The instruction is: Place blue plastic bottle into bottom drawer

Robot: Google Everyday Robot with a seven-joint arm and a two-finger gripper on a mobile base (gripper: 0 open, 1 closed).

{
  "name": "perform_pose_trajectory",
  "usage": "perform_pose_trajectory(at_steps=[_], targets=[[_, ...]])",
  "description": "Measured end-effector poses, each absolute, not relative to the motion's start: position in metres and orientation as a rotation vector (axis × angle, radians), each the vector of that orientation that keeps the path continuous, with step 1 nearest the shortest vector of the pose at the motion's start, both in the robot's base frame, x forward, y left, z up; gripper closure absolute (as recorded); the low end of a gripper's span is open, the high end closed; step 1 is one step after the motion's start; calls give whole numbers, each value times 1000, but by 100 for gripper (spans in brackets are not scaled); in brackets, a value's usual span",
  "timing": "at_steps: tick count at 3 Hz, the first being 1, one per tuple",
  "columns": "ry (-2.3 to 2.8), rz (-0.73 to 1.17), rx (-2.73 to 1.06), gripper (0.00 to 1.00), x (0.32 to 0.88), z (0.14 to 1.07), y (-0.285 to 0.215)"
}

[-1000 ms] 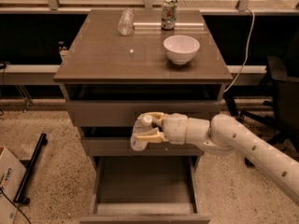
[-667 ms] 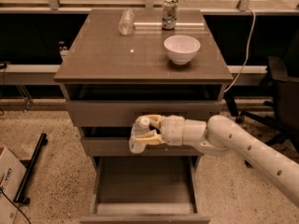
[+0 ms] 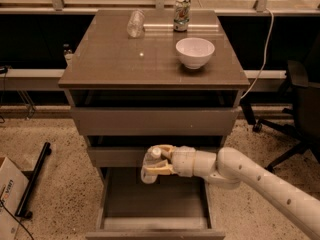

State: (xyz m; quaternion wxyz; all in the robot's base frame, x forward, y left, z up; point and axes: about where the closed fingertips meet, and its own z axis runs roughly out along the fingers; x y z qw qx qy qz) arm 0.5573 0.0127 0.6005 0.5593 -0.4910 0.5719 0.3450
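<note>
The blue plastic bottle, clear with a white cap, is held between the fingers of my gripper. The gripper reaches in from the right on a white arm and is shut on the bottle. It holds the bottle upright over the open bottom drawer, near the middle of the drawer's back, just in front of the middle drawer's front. The drawer's box-shaped interior shows nothing else in it.
On the cabinet top stand a white bowl, a short clear glass and a green-patterned can. A cardboard box and a black bar lie on the floor at left. An office chair stands at right.
The gripper with the bottle has moved straight down over the open drawer. Nothing else has moved.
</note>
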Motion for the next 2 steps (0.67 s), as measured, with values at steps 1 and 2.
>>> perform_pose_trajectory(at_steps=[1, 2], targets=[[1430, 791, -1124, 100, 546, 547, 4], [1518, 743, -1085, 100, 533, 485, -5]])
